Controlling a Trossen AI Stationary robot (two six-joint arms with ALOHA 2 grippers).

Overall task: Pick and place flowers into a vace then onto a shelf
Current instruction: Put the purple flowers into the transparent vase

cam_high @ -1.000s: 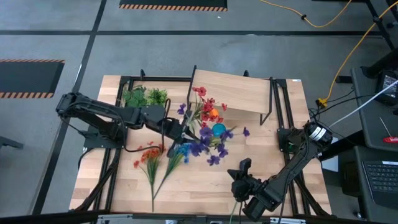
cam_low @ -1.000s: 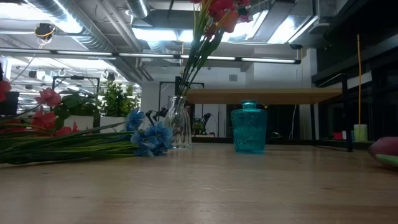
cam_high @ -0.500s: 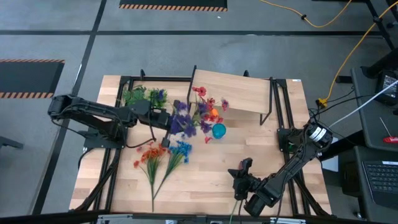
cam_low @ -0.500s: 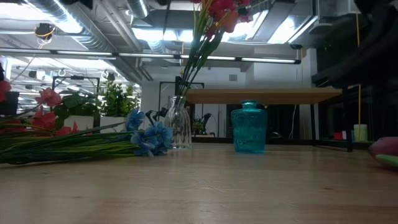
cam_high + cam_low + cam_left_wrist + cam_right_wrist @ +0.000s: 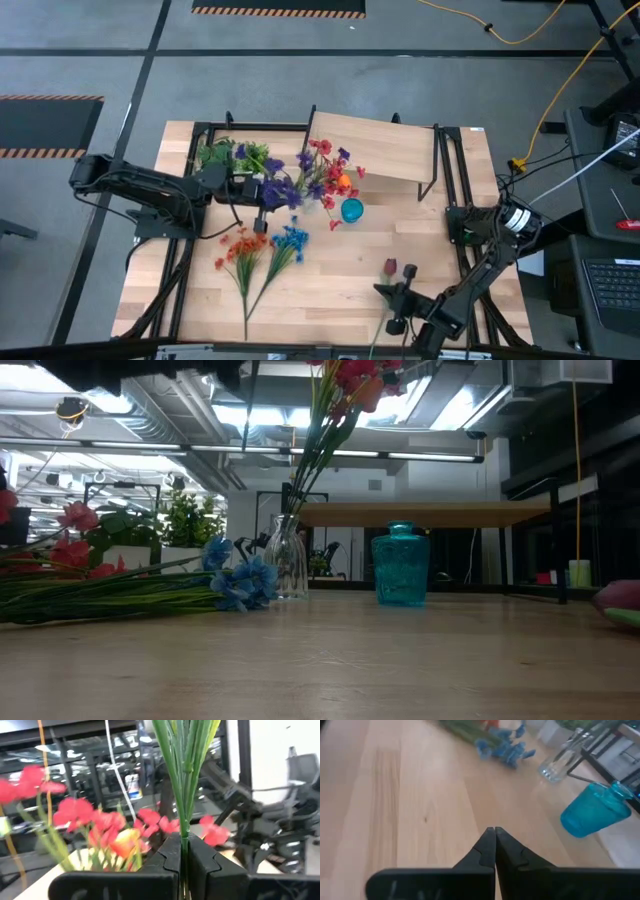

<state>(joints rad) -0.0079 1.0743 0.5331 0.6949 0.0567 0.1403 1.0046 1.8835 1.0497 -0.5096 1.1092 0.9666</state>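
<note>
Above the table's far left, the left gripper (image 5: 181,857) pinches a light, whippy purple-bloomed green-stemmed spray (image 5: 278,190) low on its stems (best hold); right gripper (image 5: 493,840) idles pressed together, near right.

Your low view crops the blooms in the clear vase (image 5: 287,563) at the top edge. Left wrist: red blooms (image 5: 75,812) blurred, green stems (image 5: 185,765) cut off above.
</note>
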